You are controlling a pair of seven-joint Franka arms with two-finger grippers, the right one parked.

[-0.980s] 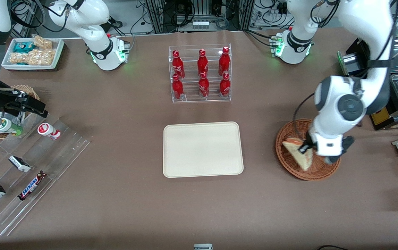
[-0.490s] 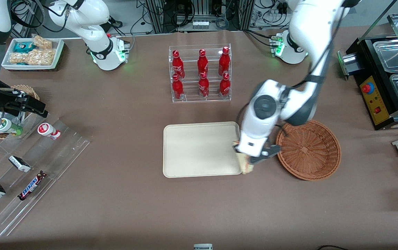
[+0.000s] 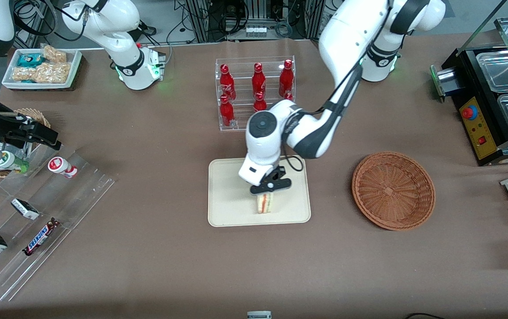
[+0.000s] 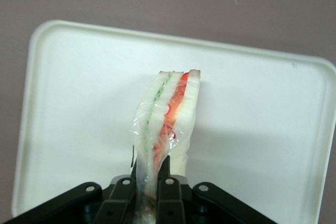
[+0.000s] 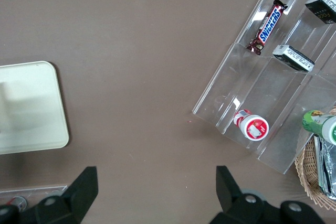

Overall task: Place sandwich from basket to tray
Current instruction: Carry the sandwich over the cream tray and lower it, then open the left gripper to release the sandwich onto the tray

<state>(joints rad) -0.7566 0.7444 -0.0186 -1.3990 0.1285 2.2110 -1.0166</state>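
Two black fingers (image 4: pixel 122 195) of the gripper (image 3: pixel 268 189) pinch the sandwich (image 3: pixel 263 203) by one end, holding it above the tray (image 3: pixel 227 195), over the part of the tray nearer the front camera. Its red and green filling stripes show along the edge. The basket (image 3: pixel 393 190) sits beside the tray, toward the working arm's end of the table.

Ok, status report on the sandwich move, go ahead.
Gripper shut on sandwich, over tray. Basket empty. Nothing in the way.
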